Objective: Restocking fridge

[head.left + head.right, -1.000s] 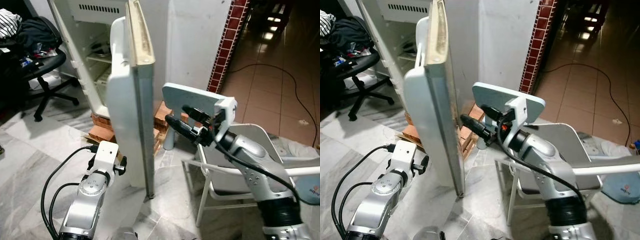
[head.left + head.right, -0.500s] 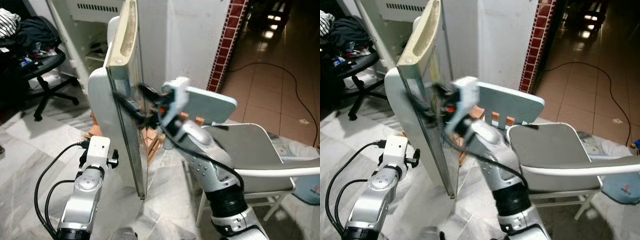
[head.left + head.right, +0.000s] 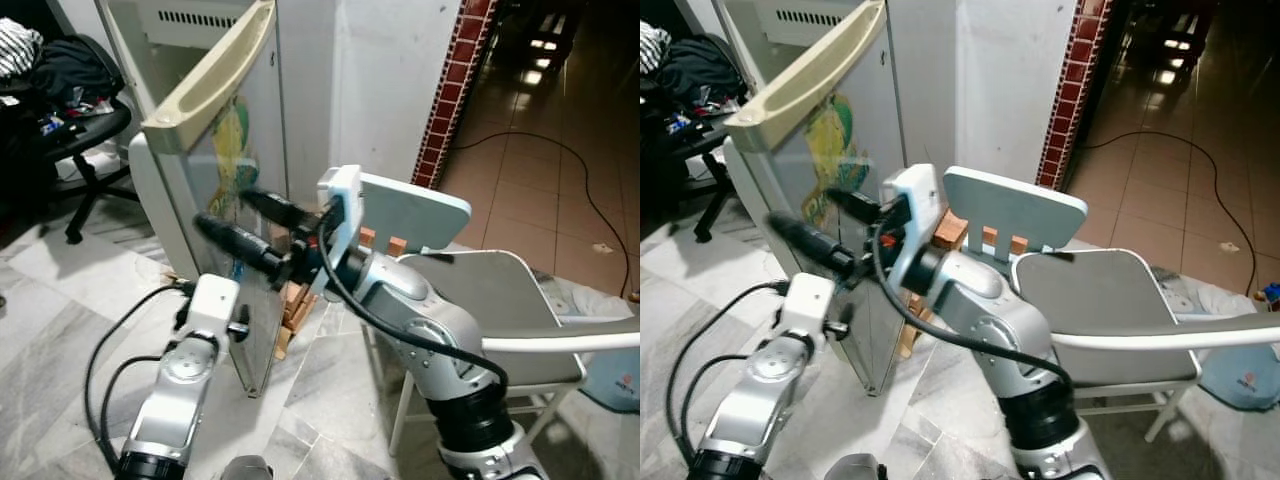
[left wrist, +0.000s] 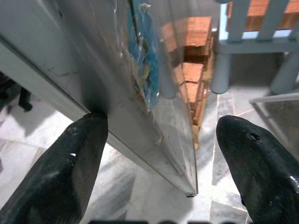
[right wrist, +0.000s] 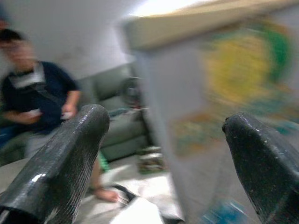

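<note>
Before the robot stands one fridge [image 3: 150, 40], its single door [image 3: 225, 190] swung partway round so that the sticker-covered outer face, with one large yellow and green sticker [image 3: 232, 150], looks toward the camera and the cream top edge slants up and to the right; the door's long axis runs upright, its bottom corner just above the marble floor [image 3: 50, 330]. Two grippers are at work. The right gripper [image 3: 245, 225] reaches leftward across the door's face at mid-height, its two black fingers spread apart, with nothing between them. The left gripper [image 4: 159, 158] sits low by the door's bottom edge, its two fingers also spread wide, the lower corner of the door seen between them without being gripped. One stack of red bricks [image 4: 194, 70] lies under the fridge. One pale blue plastic chair [image 3: 420, 205] stands just right of the door, with a grey seat [image 3: 480, 285] in front of it. One black office chair [image 3: 75, 125] stands at far left. One person [image 5: 35, 86] shows, blurred, beyond the right gripper's fingers.
</note>
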### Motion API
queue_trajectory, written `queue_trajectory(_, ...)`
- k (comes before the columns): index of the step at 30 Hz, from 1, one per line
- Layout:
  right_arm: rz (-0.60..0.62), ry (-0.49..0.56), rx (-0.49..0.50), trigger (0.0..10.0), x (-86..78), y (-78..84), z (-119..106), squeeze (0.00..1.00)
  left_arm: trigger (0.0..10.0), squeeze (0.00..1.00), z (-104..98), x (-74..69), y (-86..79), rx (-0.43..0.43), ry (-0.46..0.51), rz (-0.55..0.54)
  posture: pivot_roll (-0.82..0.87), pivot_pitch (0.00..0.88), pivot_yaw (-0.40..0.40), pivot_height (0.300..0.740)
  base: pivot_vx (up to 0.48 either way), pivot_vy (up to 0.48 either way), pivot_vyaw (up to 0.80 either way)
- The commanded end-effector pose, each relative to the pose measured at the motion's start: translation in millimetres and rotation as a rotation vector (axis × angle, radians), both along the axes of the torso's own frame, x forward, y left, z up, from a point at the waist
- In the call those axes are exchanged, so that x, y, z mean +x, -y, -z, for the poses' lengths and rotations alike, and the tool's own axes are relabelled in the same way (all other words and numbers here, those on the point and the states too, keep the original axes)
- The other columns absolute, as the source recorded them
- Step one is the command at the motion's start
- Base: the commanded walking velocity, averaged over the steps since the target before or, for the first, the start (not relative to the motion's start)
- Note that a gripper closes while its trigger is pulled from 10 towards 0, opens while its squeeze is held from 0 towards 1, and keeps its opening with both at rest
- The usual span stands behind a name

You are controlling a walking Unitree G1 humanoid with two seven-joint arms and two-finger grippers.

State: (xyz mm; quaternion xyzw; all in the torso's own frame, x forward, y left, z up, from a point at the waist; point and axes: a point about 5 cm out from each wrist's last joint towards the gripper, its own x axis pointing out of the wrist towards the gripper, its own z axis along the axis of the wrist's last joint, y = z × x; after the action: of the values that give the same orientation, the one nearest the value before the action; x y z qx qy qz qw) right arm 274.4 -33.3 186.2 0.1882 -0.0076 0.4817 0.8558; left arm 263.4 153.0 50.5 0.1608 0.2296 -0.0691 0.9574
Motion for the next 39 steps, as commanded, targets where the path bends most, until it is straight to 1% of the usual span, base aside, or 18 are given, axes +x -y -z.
queue_trajectory(1, 0.045, 0.000, -0.019, 10.0, 2.4, 7.6, 4.0, 0.00, 10.0, 0.00, -9.8, 17.9, -7.0, 0.003, 0.058, -0.021, 0.08, 0.000, -0.002, 0.740, 0.000, 0.000, 0.00)
queue_trajectory(2, 0.058, -0.002, -0.027, 10.0, 2.9, 10.6, 6.1, 0.00, 10.0, 0.00, -11.9, 23.0, -11.4, 0.009, 0.073, -0.044, 0.08, 0.000, -0.002, 0.740, 0.000, 0.000, 0.00)
queue_trajectory(3, 0.077, -0.007, -0.041, 10.0, 2.6, 16.0, 10.4, 0.00, 10.0, 0.00, -17.1, 34.6, -26.8, 0.031, 0.109, -0.118, 0.08, 0.000, -0.001, 0.740, 0.000, 0.000, 0.00)
queue_trajectory(5, 0.081, -0.009, -0.044, 10.0, 2.4, 17.3, 11.4, 0.00, 10.0, 0.00, -18.6, 37.7, -32.0, 0.039, 0.116, -0.141, 0.08, 0.000, -0.001, 0.740, 0.000, 0.000, 0.00)
queue_trajectory(6, 0.087, -0.012, -0.049, 10.0, 2.0, 19.1, 13.0, 0.00, 10.0, 0.00, -22.2, 42.2, -41.8, 0.052, 0.136, -0.187, 0.07, 0.000, 0.002, 0.740, 0.000, 0.000, 0.00)
queue_trajectory(7, 0.099, -0.019, -0.059, 10.0, 1.2, 22.6, 16.7, 0.00, 10.0, 0.00, -30.0, 48.5, -62.8, 0.087, 0.178, -0.280, 0.07, 0.000, 0.005, 0.740, 0.000, 0.000, 0.00)
queue_trajectory(10, 0.121, -0.026, -0.088, 10.0, -0.4, 30.2, 24.7, 0.00, 10.0, 0.00, -41.5, 45.7, -98.6, 0.114, 0.234, -0.444, 0.08, 0.000, 0.008, 0.740, 0.000, 0.000, 0.00)
queue_trajectory(12, 0.130, -0.036, -0.096, 10.0, -0.7, 33.5, 28.8, 0.00, 10.0, 0.00, -41.3, 40.9, -103.6, 0.125, 0.245, -0.453, 0.09, 0.000, 0.008, 0.740, 0.000, 0.000, 0.00)
queue_trajectory(14, 0.168, -0.076, -0.166, 10.0, 0.5, 39.9, 43.5, 0.00, 10.0, 0.00, -38.2, 31.4, -94.6, 0.106, 0.270, -0.398, 0.10, 0.000, 0.008, 0.740, 0.000, 0.000, 0.00)
queue_trajectory(16, 0.176, -0.075, -0.175, 10.0, 0.2, 40.8, 45.5, 0.00, 10.0, 0.00, -36.3, 28.6, -87.2, 0.081, 0.276, -0.368, 0.10, 0.000, 0.008, 0.740, 0.000, 0.000, 0.00)
queue_trajectory(18, 0.255, -0.080, -0.212, 10.0, 3.9, 48.2, 52.6, 0.00, 10.0, 0.00, -34.0, 21.7, -66.5, 0.064, 0.303, -0.265, 0.10, 0.000, 0.002, 0.740, 0.000, 0.000, 0.00)
queue_trajectory(21, 0.328, -0.071, -0.275, 10.0, 5.3, 55.9, 60.8, 0.00, 10.0, 0.00, -31.9, 15.4, -52.9, 0.036, 0.314, -0.212, 0.10, 0.000, 0.003, 0.740, 0.000, 0.000, 0.00)
queue_trajectory(22, 0.412, -0.080, -0.326, 10.0, 6.1, 63.9, 68.8, 0.00, 10.0, 0.00, -30.4, 8.7, -47.4, 0.016, 0.325, -0.196, 0.10, 0.000, 0.004, 0.740, 0.000, 0.480, 0.00)
queue_trajectory(27, 0.558, -0.106, -0.357, 10.0, 3.5, 81.4, 79.9, 0.00, 10.0, 0.00, -29.0, -3.6, -43.2, -0.025, 0.335, -0.213, 0.09, 0.000, 0.006, 0.740, 0.000, 0.480, 0.00)
queue_trajectory(28, 0.628, -0.118, -0.371, 10.0, 2.6, 89.6, 84.9, 0.00, 10.0, 0.00, -30.4, -6.7, -40.4, -0.087, 0.333, -0.205, 0.09, 0.000, 0.008, 0.740, 0.000, 0.480, 0.00)
queue_trajectory(29, 0.628, -0.118, -0.371, 10.0, 2.6, 89.6, 84.9, 0.00, 10.0, 0.00, -30.4, -6.7, -40.4, -0.087, 0.333, -0.205, 0.09, 0.000, 0.008, 0.740, 0.000, 0.480, 0.00)
queue_trajectory(36, 0.930, -0.096, -0.434, 10.0, 3.1, 118.3, 90.3, 0.00, 10.0, 0.00, -39.7, -3.9, -27.7, -0.123, 0.372, -0.126, 0.08, 0.000, 0.022, 0.740, 0.000, 0.480, 0.00)
queue_trajectory(39, 0.943, -0.104, -0.432, 10.0, 2.9, 120.7, 92.6, 0.00, 10.0, 0.00, -37.9, -3.5, -23.4, -0.131, 0.362, -0.124, 0.07, 0.000, 0.025, 0.740, 0.000, 0.480, 0.00)
